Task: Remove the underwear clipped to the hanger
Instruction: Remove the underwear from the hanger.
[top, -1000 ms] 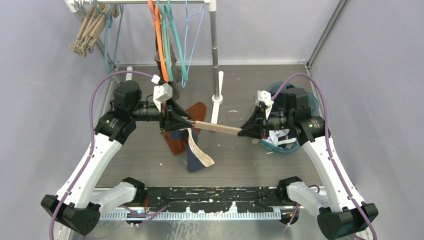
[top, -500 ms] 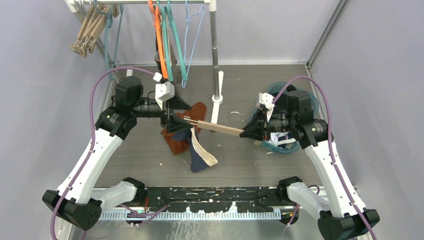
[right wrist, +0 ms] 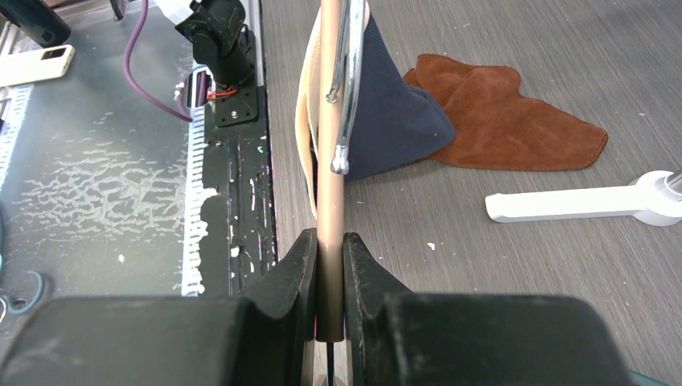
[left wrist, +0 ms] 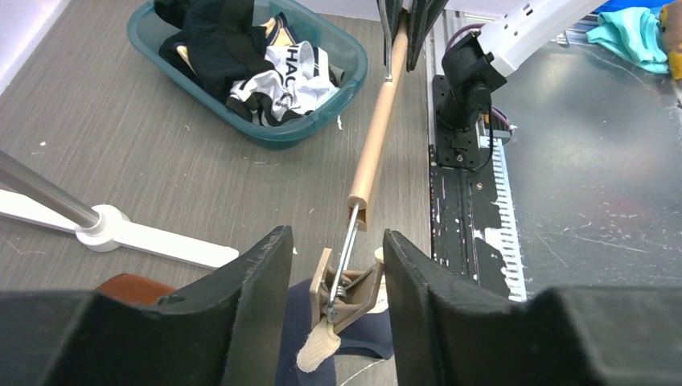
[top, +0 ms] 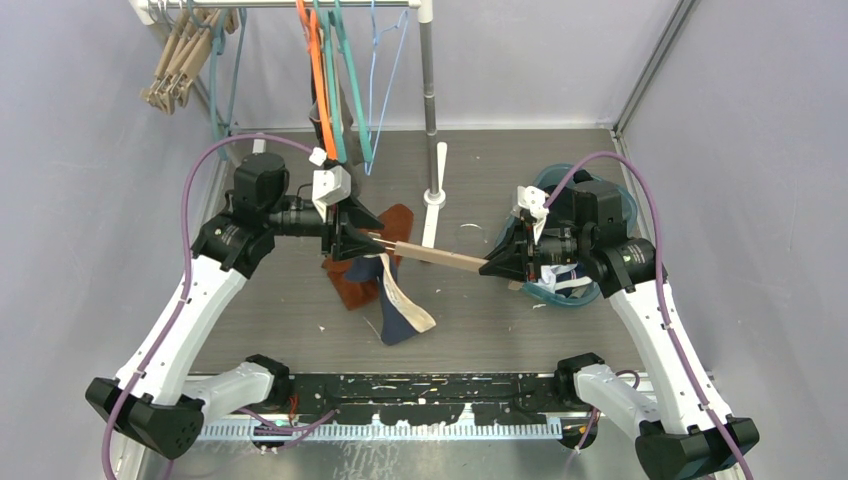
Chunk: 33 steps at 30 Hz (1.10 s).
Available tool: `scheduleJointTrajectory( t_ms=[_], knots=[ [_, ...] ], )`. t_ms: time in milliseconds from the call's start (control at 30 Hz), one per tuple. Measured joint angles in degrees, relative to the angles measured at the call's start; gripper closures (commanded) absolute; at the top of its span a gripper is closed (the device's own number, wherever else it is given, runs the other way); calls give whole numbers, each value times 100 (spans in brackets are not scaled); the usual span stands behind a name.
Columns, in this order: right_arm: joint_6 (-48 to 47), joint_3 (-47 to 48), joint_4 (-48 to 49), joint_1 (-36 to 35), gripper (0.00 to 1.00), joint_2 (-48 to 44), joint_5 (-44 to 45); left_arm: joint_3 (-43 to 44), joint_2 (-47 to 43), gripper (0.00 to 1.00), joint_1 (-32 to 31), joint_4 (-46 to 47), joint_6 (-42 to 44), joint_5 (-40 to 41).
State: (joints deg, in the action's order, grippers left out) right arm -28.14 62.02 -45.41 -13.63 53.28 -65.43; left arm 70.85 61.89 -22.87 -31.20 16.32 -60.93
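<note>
A tan wooden hanger (top: 435, 256) is held level above the table between both arms. My right gripper (right wrist: 330, 265) is shut on one end of its bar (right wrist: 330, 161). At the other end, the hanger's clip (left wrist: 350, 285) sits between the fingers of my left gripper (left wrist: 336, 301), which is open with a gap on each side of the clip. Dark navy underwear (top: 400, 310) with a cream waistband hangs from that clip down to the table. The cream edge (left wrist: 322, 350) shows at the clip's mouth, and the navy cloth (right wrist: 394, 121) shows beyond the bar.
A rust-brown cloth (top: 355, 285) lies on the table under the left gripper. A teal basket (left wrist: 265, 133) of clothes stands beneath the right arm. The rack pole (top: 429, 100) and its white foot (right wrist: 579, 205) stand behind the hanger, and other hangers hang on the rail at the back.
My left gripper's jaws have spread off the clip, and the arm shifted slightly back and right. The underwear now hangs a little lower and further right. The right gripper kept its grip.
</note>
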Motion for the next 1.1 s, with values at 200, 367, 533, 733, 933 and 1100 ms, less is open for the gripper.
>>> scheduleJointTrajectory(
  t_ms=[200,367,533,733,933,1100],
  knots=[
    [0,0,-7,0,99,2,20,-48,-42,79,-4,-48,72,-68],
    [-44,0,-17,-2,99,0,31,-94,-96,100,-4,-57,79,-210],
    [-129,0,-11,-2,99,0,11,-170,-195,98,-4,61,-92,-319],
    [-127,0,9,-2,99,-7,50,-251,-254,21,-2,96,-33,-151],
    [-118,-87,50,15,99,-111,315,-348,-413,2,39,-33,81,136],
    [-339,24,-234,-90,99,122,413,-39,-334,0,44,-463,289,369]
  ],
)
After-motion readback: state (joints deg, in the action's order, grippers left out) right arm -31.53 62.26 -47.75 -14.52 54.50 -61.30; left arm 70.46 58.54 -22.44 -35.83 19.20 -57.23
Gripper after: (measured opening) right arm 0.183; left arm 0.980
